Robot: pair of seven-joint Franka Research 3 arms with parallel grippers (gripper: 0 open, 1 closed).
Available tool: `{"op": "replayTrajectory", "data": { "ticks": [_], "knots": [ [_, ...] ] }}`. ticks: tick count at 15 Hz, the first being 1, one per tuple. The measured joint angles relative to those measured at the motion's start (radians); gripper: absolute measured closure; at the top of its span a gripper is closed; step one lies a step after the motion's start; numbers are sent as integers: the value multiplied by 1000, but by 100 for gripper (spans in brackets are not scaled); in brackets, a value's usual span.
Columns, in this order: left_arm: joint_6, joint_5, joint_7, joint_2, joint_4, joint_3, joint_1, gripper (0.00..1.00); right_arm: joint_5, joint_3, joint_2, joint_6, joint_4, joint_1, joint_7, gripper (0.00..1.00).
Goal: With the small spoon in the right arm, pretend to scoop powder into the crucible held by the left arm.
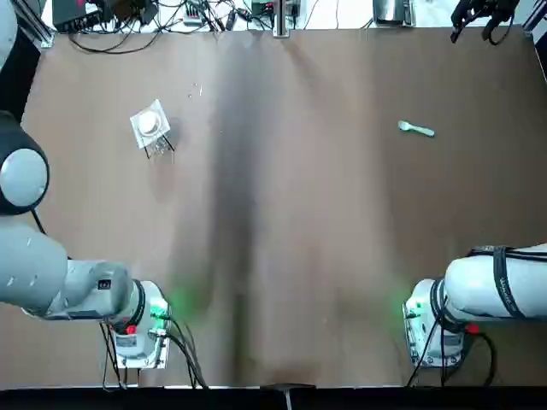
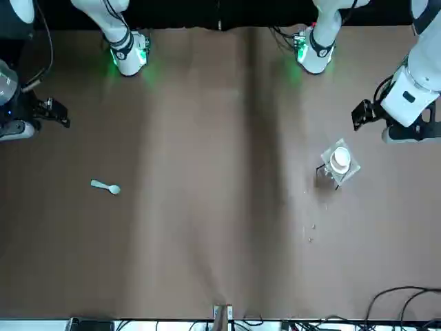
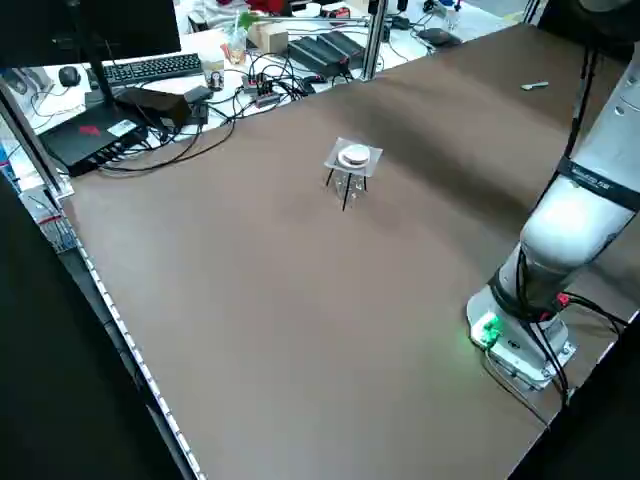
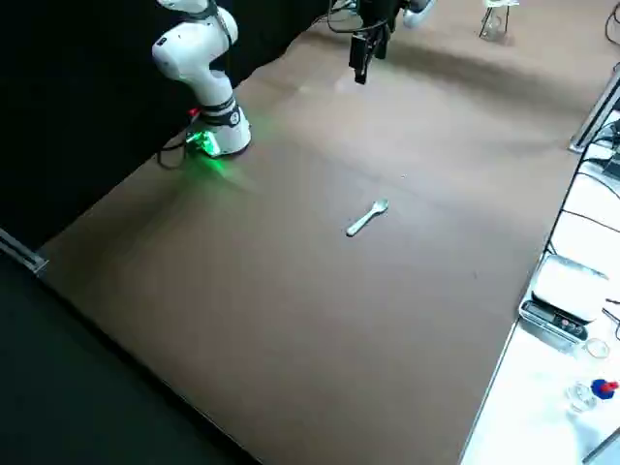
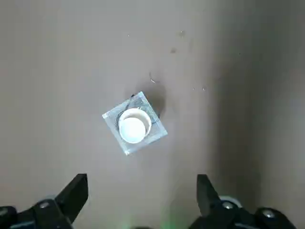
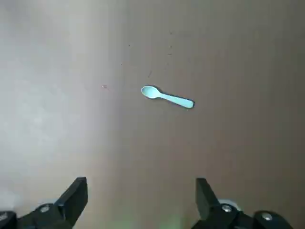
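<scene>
A white crucible (image 1: 149, 125) (image 2: 340, 161) (image 3: 354, 157) rests in a small square-topped wire stand on the brown table, far left. My left gripper (image 5: 140, 195) (image 2: 362, 114) hangs open high above it, nothing between its fingers. A small pale-blue spoon (image 1: 416, 129) (image 2: 105, 186) (image 4: 366, 218) (image 6: 167, 97) lies flat on the table at the far right. High over the spoon, my right gripper (image 6: 140, 193) (image 2: 58, 114) (image 4: 363, 48) is open and empty too.
Both arm bases (image 1: 141, 329) (image 1: 432, 329) with green lights stand at the near table edge. Cables, a keyboard and electronics (image 3: 160, 85) line the far edge. A few tiny specks (image 5: 181, 34) lie by the crucible.
</scene>
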Motion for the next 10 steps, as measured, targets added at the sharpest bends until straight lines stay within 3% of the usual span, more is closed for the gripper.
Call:
{"op": "replayTrajectory", "data": {
  "ticks": [6,10],
  "knots": [
    [0,0,14,0,-2,0,9,0,3,3,0,-6,-1,8,1,0],
    [-1,-33,39,4,-32,1,76,0,75,10,0,-13,-4,52,1,0]
  ]
}}
